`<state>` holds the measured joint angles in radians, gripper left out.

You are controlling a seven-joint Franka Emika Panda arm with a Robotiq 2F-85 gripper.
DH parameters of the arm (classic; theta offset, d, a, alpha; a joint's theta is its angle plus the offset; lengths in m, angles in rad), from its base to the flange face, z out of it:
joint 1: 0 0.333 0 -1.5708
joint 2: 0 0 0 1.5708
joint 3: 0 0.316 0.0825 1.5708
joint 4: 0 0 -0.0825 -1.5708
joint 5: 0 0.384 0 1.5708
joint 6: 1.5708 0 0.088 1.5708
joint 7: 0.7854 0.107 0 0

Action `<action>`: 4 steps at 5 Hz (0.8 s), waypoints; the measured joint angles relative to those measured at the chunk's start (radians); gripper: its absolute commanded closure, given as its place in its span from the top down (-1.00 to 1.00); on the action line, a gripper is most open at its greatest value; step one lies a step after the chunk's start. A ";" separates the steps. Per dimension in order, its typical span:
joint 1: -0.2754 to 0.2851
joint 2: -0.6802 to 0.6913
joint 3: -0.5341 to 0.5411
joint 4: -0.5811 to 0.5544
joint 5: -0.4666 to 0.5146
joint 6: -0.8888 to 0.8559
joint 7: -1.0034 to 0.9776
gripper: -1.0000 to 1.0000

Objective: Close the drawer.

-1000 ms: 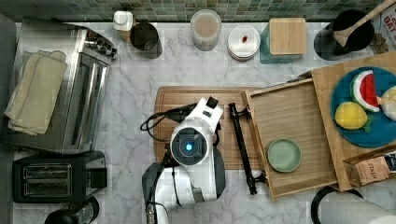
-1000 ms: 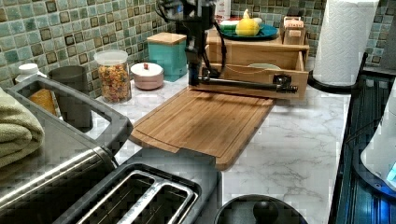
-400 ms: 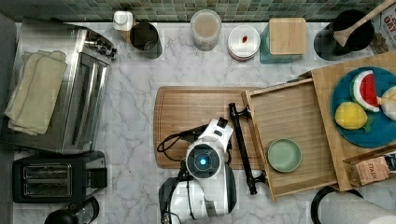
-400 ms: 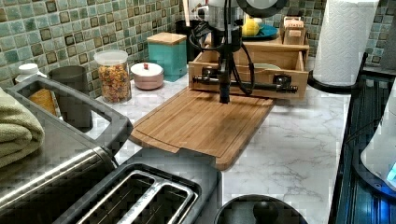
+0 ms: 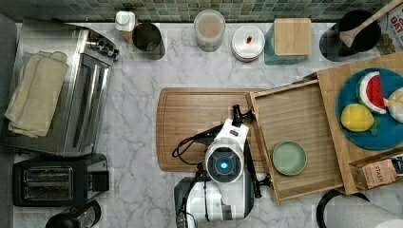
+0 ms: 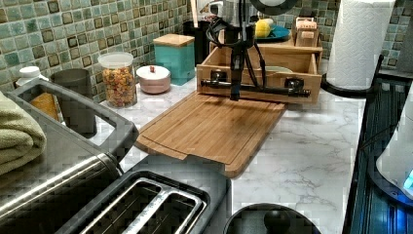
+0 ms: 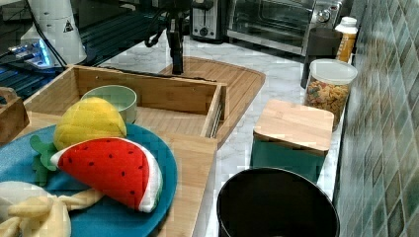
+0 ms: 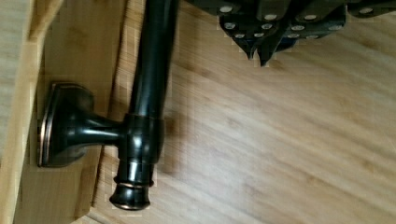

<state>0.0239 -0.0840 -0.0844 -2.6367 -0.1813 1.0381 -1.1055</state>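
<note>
Progress: nothing is closed yet. The drawer [image 5: 299,137] stands pulled well out of its cabinet [image 5: 332,156], its whole floor open to the top view, so by my judgement the full push is still ahead of me.

Drawer location: in the top view it sits at about 3 o'clock from the frame's centre, jutting toward 9 o'clock over the end of the cutting board [image 5: 199,128].

My pincer: my gripper [image 6: 235,92] hangs tips-down just in front of the handle [image 6: 255,87], over the board. In the wrist view my fingertips [image 8: 259,49] look pressed together with no gap, holding nothing, and they sit apart from the bar, not touching it.

Drawer look: wide, shallow, light wood with a raised rim all round, like a tray. The front panel carries a long black bar on two round-based posts; the wrist view shows one post and the bar's knobbed end up close.

Inside: a pale green bowl [image 5: 289,157] sits on the drawer floor toward 7 o'clock of the tray in the top view, near the front wall.

Above it: a blue plate [image 7: 99,207] with toy fruit rests on the cabinet top behind.

What is left: I judge I need to bring my fingers against the bar or the front panel and press toward 3 o'clock in the top view until the front meets the cabinet.
</note>
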 measured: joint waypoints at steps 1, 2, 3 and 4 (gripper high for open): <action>-0.006 0.016 -0.046 0.016 0.010 -0.007 -0.081 -1.00; -0.007 0.062 -0.109 0.051 0.107 -0.010 -0.142 -1.00; -0.013 0.095 -0.135 0.104 0.173 -0.041 -0.225 -1.00; -0.031 0.124 -0.142 0.146 0.175 -0.085 -0.251 -1.00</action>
<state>-0.0067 0.0403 -0.2267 -2.4902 -0.0064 0.9526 -1.3564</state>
